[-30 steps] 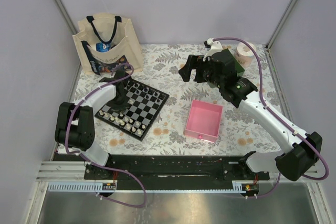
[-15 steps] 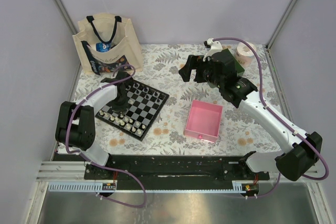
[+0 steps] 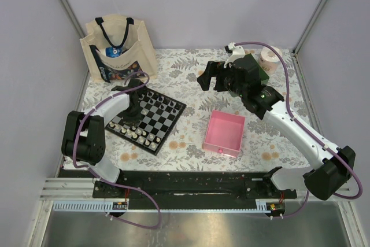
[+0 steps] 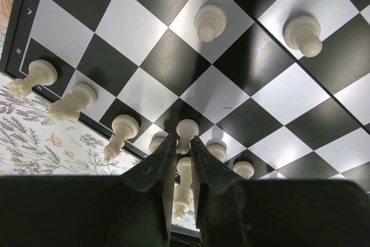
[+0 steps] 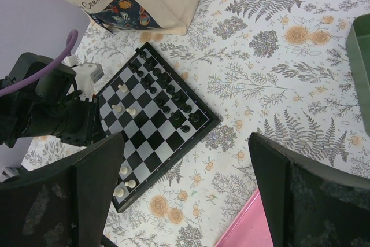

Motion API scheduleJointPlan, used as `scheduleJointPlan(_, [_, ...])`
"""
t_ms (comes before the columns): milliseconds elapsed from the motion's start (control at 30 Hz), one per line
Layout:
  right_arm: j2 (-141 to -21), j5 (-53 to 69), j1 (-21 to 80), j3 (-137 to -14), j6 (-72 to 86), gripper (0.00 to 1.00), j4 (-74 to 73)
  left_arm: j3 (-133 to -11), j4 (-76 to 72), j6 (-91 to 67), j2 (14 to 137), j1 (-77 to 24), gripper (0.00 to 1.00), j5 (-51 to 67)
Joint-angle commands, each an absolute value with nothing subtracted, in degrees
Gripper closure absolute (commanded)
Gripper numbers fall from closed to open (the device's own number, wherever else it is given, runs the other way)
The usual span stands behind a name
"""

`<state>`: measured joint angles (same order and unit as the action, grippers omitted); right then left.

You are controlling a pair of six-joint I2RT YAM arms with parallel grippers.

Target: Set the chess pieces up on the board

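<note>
The board (image 3: 165, 121) lies left of centre on the floral cloth. Black chess pieces (image 5: 167, 93) fill its far rows; cream-white ones (image 3: 141, 136) line the near edge. My left gripper (image 3: 134, 117) hangs low over the board's left near part. In the left wrist view its jaws (image 4: 184, 143) stand a narrow slit apart, around a white pawn in the row just in front of the board's (image 4: 191, 91) edge row. A tall white piece stands behind it in the edge row. My right gripper (image 5: 185, 143) hovers high over the cloth, wide open and holding nothing.
A pink tray (image 3: 224, 132) sits right of the board. A tote bag (image 3: 118, 50) stands at the back left. A green tray's edge (image 5: 361, 67) shows at the far right. Two more white pawns (image 4: 209, 21) stand further in on the board.
The left jaws look a touch wider apart than before. Neither arm has visibly shifted.
</note>
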<state>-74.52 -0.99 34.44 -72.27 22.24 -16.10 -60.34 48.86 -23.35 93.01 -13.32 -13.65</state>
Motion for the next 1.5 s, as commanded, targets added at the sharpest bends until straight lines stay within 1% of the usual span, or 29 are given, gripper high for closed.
scheduleJointPlan(0, [-72.6, -2.11, 34.01, -72.16, 21.27, 0.01, -13.97, -61.0, 49.13, -23.47, 92.46, -13.45, 0.76, -15.82])
scheduleJointPlan(33, [-72.6, -2.2, 34.01, -72.16, 21.27, 0.01, -13.97, -61.17, 49.13, -23.47, 92.11, -13.45, 0.69, -16.08])
scheduleJointPlan(67, [-72.51, -2.2, 34.01, -72.16, 21.27, 0.01, -13.97, -61.17, 48.96, -23.55, 92.02, -13.45, 0.66, -16.17])
scheduleJointPlan(133, [-72.51, -2.28, 34.01, -72.16, 21.27, 0.01, -13.97, -61.35, 48.78, -23.82, 91.76, -13.36, 0.65, -16.0])
scheduleJointPlan(300, [-72.69, -2.29, 34.01, -72.16, 21.18, 0.01, -13.98, -62.48, 46.59, -24.52, 90.0, -13.27, 0.58, -14.94])
scheduleJointPlan(467, [-73.04, -2.29, 33.93, -72.51, 21.27, 0.01, -14.33, -66.61, 44.83, -24.79, 90.17, -11.25, 0.56, -11.78])
scheduleJointPlan(667, [-73.3, -2.02, 33.84, -72.68, 21.27, 0.01, -14.15, -71.81, 45.18, -24.52, 93.95, -9.58, 0.58, -11.43])
scheduleJointPlan(800, [-73.21, -2.29, 33.93, -72.77, 21.09, 0.01, -14.5, -70.49, 43.42, -25.05, 95.8, -9.23, 0.61, -11.34])
scheduleJointPlan(1267, [-72.86, -2.29, 33.75, -72.6, 20.92, 0.01, -14.33, -69.96, 40.25, -24.96, 99.84, -7.12, 0.62, -9.84])
scheduleJointPlan(1467, [-72.95, -2.37, 33.75, -72.6, 20.92, 0.01, -14.33, -69.08, 39.11, -25.14, 100.81, -7.21, 0.67, -8.79])
